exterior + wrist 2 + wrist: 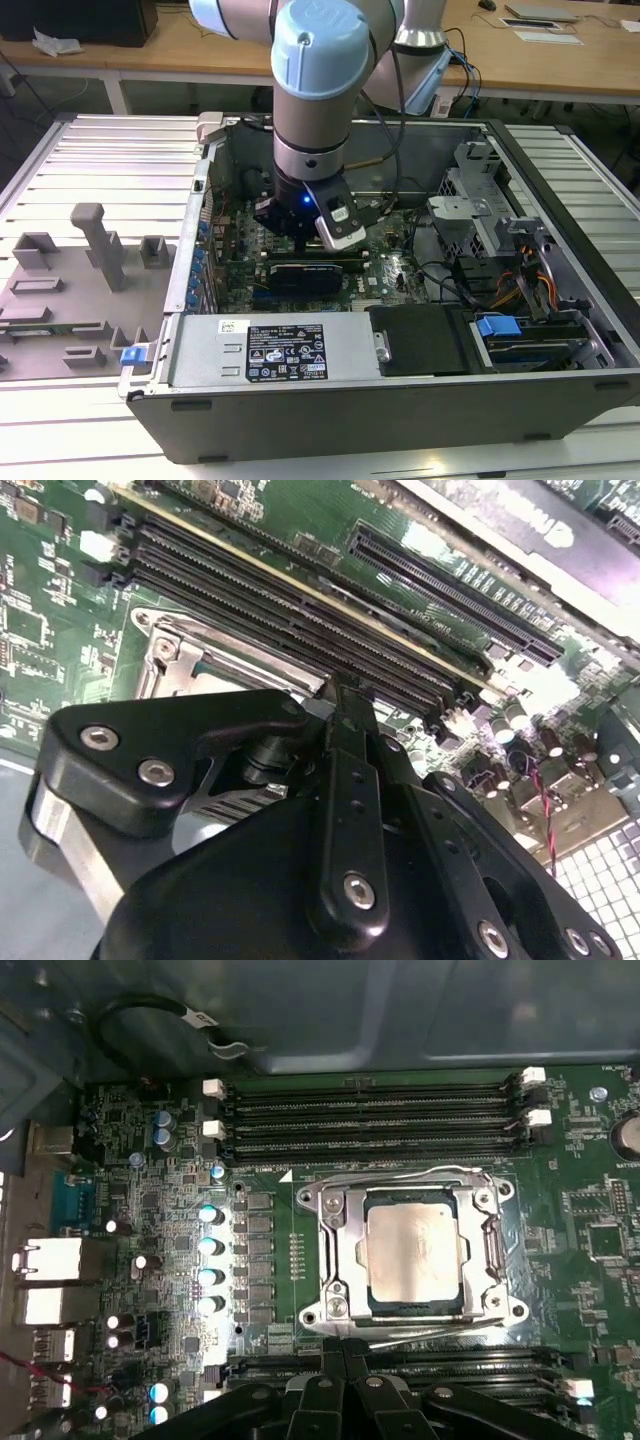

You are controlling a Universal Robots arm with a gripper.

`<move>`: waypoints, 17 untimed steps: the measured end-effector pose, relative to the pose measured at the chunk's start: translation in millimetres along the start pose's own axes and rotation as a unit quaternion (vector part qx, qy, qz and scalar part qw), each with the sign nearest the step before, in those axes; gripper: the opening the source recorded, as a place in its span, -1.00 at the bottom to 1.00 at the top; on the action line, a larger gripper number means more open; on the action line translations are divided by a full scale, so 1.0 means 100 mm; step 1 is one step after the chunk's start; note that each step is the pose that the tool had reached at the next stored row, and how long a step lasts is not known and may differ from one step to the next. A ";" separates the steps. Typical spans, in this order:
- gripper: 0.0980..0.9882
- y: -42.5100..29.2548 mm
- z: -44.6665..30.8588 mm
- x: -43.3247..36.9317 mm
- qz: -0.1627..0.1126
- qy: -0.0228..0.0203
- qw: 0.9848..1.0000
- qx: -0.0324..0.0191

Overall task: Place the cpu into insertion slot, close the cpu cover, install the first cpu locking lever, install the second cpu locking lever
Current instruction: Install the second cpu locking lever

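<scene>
The cpu [413, 1255], a dull silver square, lies flat in the insertion slot [415, 1311] on the green board. The cpu cover [340, 1250], a silvery frame, lies down around it. One thin wire lever [400, 1175] runs along one side of the frame and another [420, 1334] along the opposite side. My gripper [345, 1360] is shut, its black fingertips together just beside the second lever's side of the socket. In the second wrist view the gripper [335, 695] hangs right over a corner of the metal frame [175, 655]. In the exterior view the gripper [300, 240] is low inside the computer case.
Long black memory slots [370, 1110] flank the socket on both sides. A black fan-card [305, 275] sits just in front of the arm. The power supply [285, 350], drive cage [470, 200] and case walls hem the board in. A grey fixture plate [80, 280] lies at the exterior view's left.
</scene>
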State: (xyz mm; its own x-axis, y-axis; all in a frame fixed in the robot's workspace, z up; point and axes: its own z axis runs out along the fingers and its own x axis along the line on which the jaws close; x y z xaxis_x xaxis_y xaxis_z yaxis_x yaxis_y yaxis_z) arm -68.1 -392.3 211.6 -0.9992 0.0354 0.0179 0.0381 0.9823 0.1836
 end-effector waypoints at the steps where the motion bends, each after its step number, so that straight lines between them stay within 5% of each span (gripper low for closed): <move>1: -0.98 -0.001 0.006 0.006 -0.001 0.000 1.000 -0.002; 8: -0.98 -0.020 0.094 0.073 -0.007 0.002 1.000 -0.029; 17: -0.98 -0.035 0.169 0.089 -0.008 0.003 0.999 -0.035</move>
State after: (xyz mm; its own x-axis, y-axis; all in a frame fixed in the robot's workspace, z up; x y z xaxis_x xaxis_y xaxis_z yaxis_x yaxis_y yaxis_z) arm -77.3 -392.3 194.5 -0.9996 0.0185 0.0200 0.0230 0.9674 0.2521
